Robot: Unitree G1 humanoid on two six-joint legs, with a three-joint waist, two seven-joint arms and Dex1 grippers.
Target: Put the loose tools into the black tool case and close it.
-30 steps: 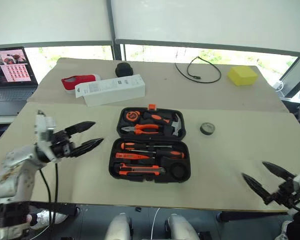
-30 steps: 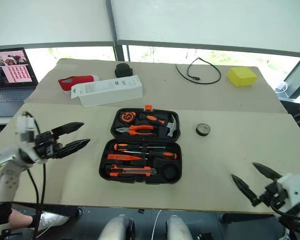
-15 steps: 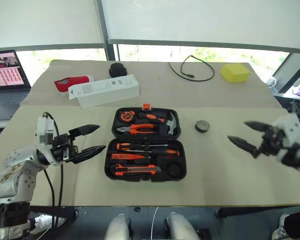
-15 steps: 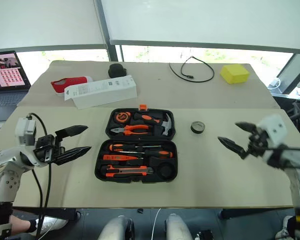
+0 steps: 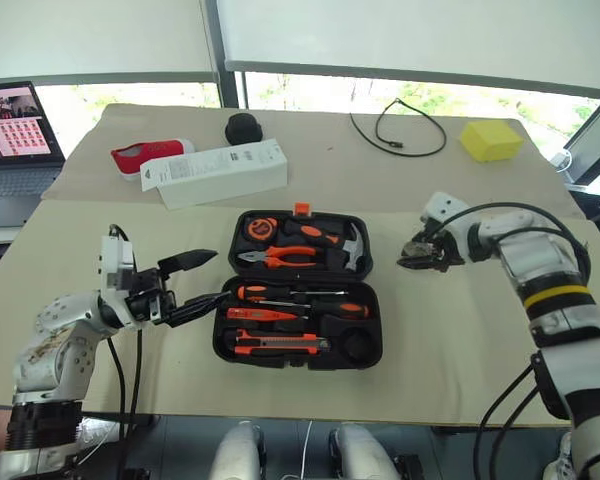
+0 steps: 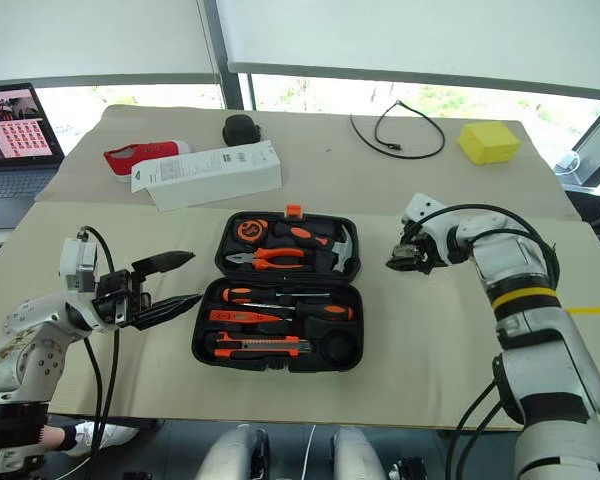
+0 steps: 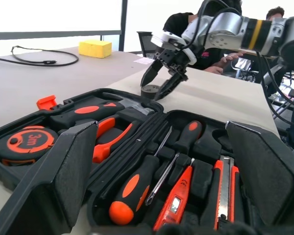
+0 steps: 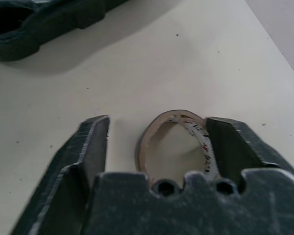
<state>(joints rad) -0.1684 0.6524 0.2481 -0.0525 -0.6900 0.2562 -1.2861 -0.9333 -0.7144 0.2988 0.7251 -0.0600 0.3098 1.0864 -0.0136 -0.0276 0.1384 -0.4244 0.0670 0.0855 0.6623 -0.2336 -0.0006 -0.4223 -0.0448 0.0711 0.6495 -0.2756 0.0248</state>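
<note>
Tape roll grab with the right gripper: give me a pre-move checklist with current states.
1. Right gripper over the tape roll: ok, the roll sits between its fingers.
2. Fingers seated on the roll: not ok, one side has a gap in the right wrist view.
3. Roll lifted off the table: not ok, it lies flat on it.
4. Round slot free in the black tool case: ok, the corner recess looks empty.
5. Case lid open for drop-in: ok.
6. Left gripper out of the path: ok, open, at the case's far side from the roll.
</note>
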